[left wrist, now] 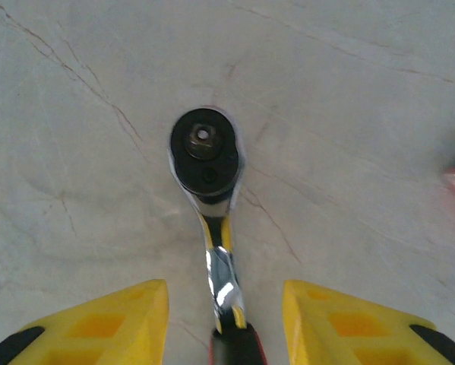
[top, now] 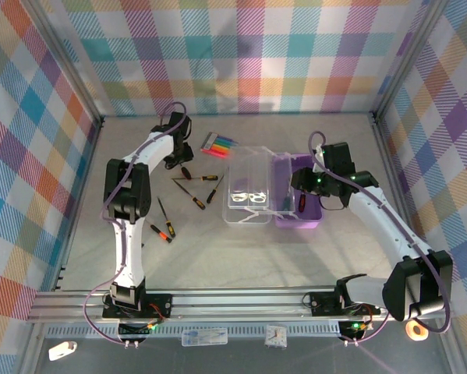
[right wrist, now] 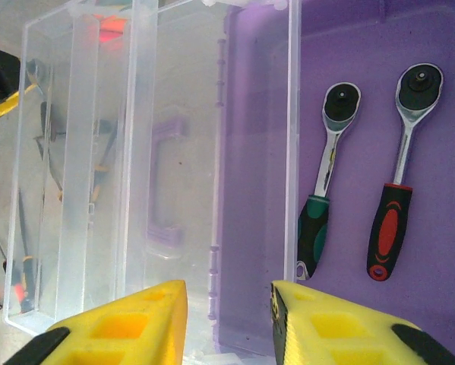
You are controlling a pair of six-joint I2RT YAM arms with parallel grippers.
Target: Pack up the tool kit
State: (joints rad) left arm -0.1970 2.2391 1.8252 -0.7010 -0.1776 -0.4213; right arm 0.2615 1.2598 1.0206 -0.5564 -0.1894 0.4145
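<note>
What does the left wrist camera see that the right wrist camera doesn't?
Left wrist camera: one ratchet wrench lying on the bare grey table, its handle running back between the open yellow fingers of the left gripper. Right wrist camera: the open purple box with its clear lid laid flat beside it, and inside the box a green-handled ratchet and a red-handled ratchet, ahead of the right gripper. Shared: open yellow fingers at the bottom edge, ratchets ahead.

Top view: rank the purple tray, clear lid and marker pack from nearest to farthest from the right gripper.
1. Purple tray, directly under the right gripper.
2. Clear lid, beside it on the left.
3. Marker pack, farther left, toward the back.
</note>
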